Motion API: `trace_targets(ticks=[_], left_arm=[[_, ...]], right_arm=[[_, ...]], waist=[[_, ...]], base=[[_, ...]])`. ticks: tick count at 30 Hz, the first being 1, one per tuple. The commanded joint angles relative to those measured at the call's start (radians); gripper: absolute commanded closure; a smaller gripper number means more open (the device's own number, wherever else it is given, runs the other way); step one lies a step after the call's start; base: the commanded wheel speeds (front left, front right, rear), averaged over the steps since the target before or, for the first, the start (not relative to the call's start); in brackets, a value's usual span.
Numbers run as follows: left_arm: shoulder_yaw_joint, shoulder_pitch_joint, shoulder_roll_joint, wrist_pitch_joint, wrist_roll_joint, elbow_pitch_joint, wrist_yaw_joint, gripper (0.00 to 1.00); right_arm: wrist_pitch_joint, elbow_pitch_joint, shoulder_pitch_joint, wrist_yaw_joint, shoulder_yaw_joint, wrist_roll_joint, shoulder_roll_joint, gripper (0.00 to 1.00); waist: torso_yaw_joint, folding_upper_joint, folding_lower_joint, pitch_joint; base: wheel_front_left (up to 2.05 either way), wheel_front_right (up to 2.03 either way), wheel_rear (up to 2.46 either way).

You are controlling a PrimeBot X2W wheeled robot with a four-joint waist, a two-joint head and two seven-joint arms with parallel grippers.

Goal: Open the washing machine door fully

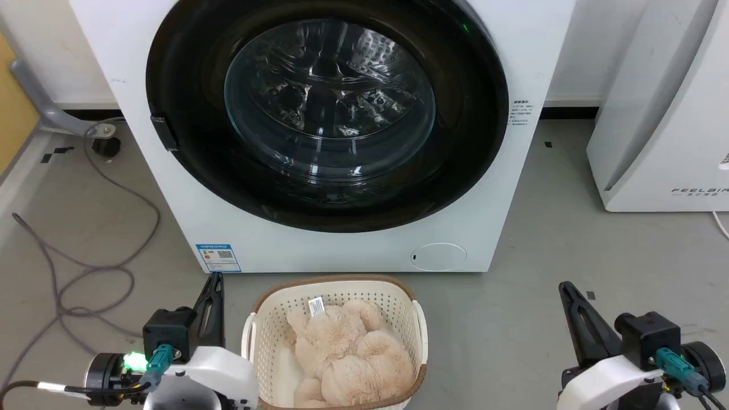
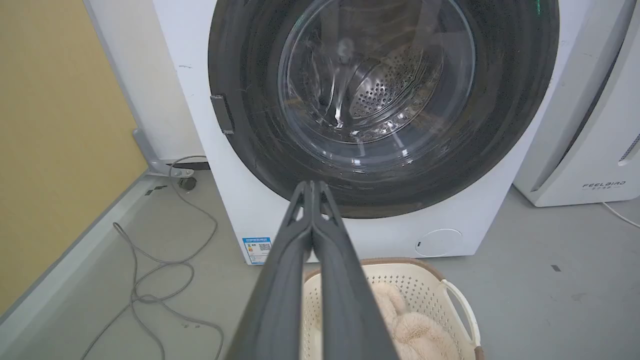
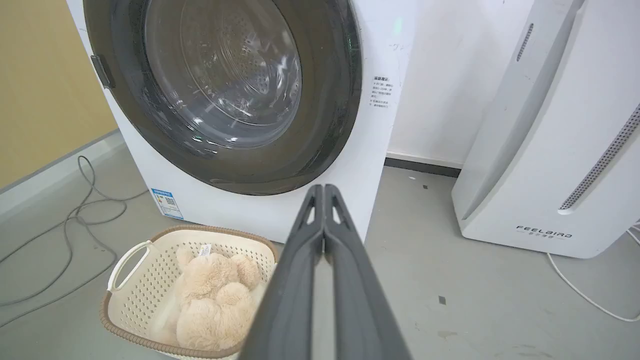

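Observation:
The washing machine (image 1: 342, 247) stands before me, and its round glossy black door (image 1: 327, 108) lies flat against the front, shut, with the steel drum visible through the glass bowl. A small dark tab (image 1: 164, 132) sits on the door's left rim. My left gripper (image 1: 216, 277) is shut and empty, low on the left, well short of the machine. My right gripper (image 1: 564, 286) is likewise shut and empty at the lower right. In the left wrist view the fingertips (image 2: 312, 185) point at the door (image 2: 382, 95); in the right wrist view the gripper (image 3: 324, 187) points at the machine's lower right corner (image 3: 370, 200).
A cream laundry basket (image 1: 336, 280) holding a beige plush toy (image 1: 347, 353) sits on the floor between my arms, right in front of the machine. A white FEELBIRD appliance (image 1: 660, 114) stands at the right. Grey cables (image 1: 85, 262) loop over the floor at the left.

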Motion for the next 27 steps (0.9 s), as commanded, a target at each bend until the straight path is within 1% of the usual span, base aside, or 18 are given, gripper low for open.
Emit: trace_targets(ticks=[1,8,9,10,11,12,27], left_arm=[[-0.001,0.018,0.000,0.000,0.003,-0.004,0.002,1.00],[-0.001,0.018,0.000,0.000,0.003,-0.004,0.002,1.00],[0.000,0.000,0.000,0.000,0.000,0.000,0.000,0.00],[0.000,0.000,0.000,0.000,0.000,0.000,0.000,0.00],[0.000,0.000,0.000,-0.001,0.000,0.001,0.000,1.00],[0.001,0.000,0.000,-0.001,-0.001,0.001,0.001,0.00],[-0.015,-0.003,0.000,-0.033,-0.010,0.008,0.027,0.00]], right_arm=[[0.000,0.002,-0.014,0.001,0.001,-0.008,0.001,1.00],[0.000,0.002,-0.014,0.001,0.001,-0.008,0.001,1.00],[0.000,0.000,0.000,0.000,0.000,0.000,0.000,0.00],[0.000,0.000,0.001,0.000,0.000,0.001,0.000,0.00],[-0.001,0.000,0.001,0.000,0.000,0.001,0.000,1.00],[-0.001,0.000,0.001,0.000,-0.001,0.001,0.000,0.00],[-0.033,-0.030,0.001,0.000,-0.018,0.060,0.000,0.00]], waist=[[0.000,0.0000,0.0000,0.000],[0.000,0.0000,0.0000,0.000],[0.000,0.0000,0.0000,0.000],[0.000,0.0000,0.0000,0.000],[0.000,0.0000,0.0000,0.000],[0.000,0.0000,0.0000,0.000],[0.000,0.0000,0.0000,0.005]], base=[[0.00,0.00,0.00],[0.00,0.00,0.00],[0.00,0.00,0.00],[0.00,0.00,0.00],[0.00,0.00,0.00],[0.00,0.00,0.00],[0.00,0.00,0.00]])
